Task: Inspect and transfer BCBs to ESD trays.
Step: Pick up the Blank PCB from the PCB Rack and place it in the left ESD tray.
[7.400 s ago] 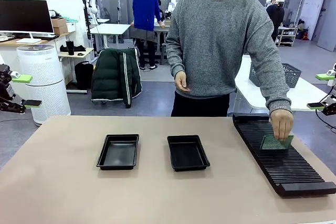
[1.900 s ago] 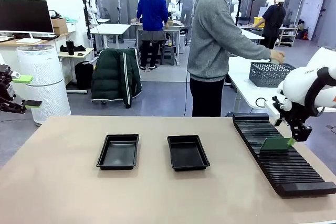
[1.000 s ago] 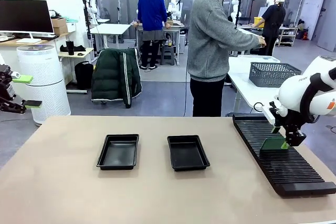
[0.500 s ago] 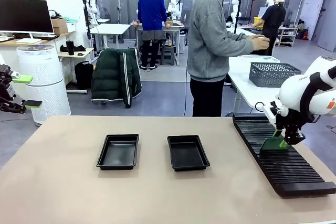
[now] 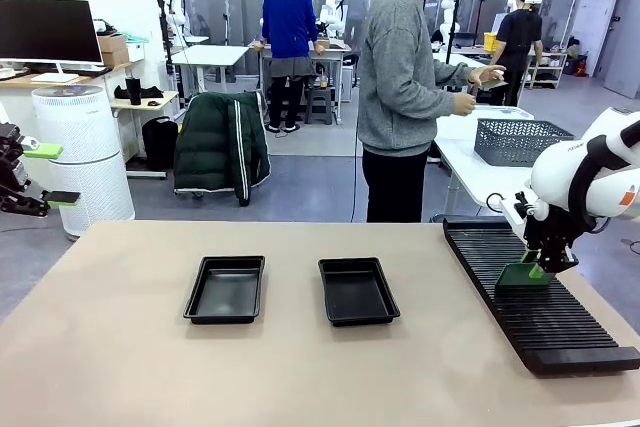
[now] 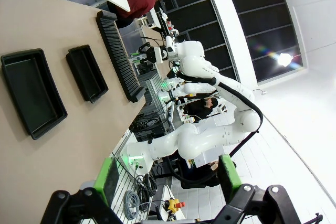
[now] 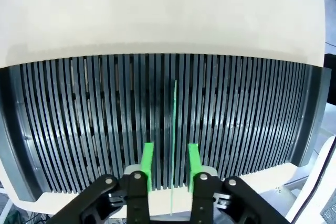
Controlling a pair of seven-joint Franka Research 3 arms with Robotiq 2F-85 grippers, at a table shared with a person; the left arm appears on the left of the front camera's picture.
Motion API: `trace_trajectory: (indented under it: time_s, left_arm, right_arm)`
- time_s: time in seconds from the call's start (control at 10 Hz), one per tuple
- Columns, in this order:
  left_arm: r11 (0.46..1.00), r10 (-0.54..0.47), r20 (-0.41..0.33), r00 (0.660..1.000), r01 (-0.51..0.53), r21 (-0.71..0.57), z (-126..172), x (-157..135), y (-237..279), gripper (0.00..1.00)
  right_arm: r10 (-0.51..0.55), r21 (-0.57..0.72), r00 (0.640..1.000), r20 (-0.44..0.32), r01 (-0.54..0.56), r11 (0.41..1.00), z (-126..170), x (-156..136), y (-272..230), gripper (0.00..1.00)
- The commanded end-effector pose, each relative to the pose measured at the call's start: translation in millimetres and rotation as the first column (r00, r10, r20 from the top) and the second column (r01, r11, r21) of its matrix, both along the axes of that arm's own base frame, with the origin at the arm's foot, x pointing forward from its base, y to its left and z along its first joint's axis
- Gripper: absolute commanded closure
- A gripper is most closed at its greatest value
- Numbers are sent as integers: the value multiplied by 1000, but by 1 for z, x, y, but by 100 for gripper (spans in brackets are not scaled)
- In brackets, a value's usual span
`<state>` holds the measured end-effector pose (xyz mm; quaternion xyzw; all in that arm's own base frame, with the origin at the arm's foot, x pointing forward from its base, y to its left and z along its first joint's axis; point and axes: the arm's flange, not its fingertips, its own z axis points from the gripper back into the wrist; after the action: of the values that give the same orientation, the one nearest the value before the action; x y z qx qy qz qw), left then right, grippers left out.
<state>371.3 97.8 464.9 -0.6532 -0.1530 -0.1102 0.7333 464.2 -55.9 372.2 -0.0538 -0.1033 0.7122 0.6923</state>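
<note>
One green BCB (image 5: 517, 276) stands on edge in a slot of the black ribbed rack (image 5: 540, 319) at the table's right. My right gripper (image 5: 537, 268) reaches down over its right end. In the right wrist view the BCB (image 7: 174, 119) shows edge-on between the two green pads (image 7: 147, 162), with a narrow gap on each side, and the jaws are closing. Two empty black ESD trays (image 5: 226, 289) (image 5: 357, 291) lie side by side mid-table, also seen as trays (image 6: 32, 93) (image 6: 86, 73) in the left wrist view. My left gripper (image 5: 40, 173) hangs open off the table's left edge, empty.
A person stands beyond the far edge, turned right toward a white side table with a grey mesh basket (image 5: 522, 140). The rack (image 7: 157, 103) spans the right wrist view. Bare tan tabletop (image 5: 300, 367) lies in front of the trays.
My right gripper's jaws have narrowed around the BCB's end and it has edged slightly left. The person's hands have moved. The left arm has not moved.
</note>
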Motion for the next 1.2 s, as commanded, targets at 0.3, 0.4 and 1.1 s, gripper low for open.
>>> trace_trajectory:
  time_s: [0.3, 0.4, 1.1]
  left_arm:
    - [1000, 1, 1, 1000, -1, -9, 0, -2, 0, 0]
    - [1000, 1, 1, 1000, -1, -9, 0, -2, 0, 0]
    - [1000, 1, 1, 1000, -1, -9, 0, -2, 0, 0]
  right_arm:
    - [-6, 26, 1000, -15, 7, 1000, -2, 5, -5, 89]
    - [-10, 27, 1000, -15, 10, 1000, -2, 6, -5, 95]
    - [-21, 34, 1000, -17, 21, 999, 5, 7, -5, 100]
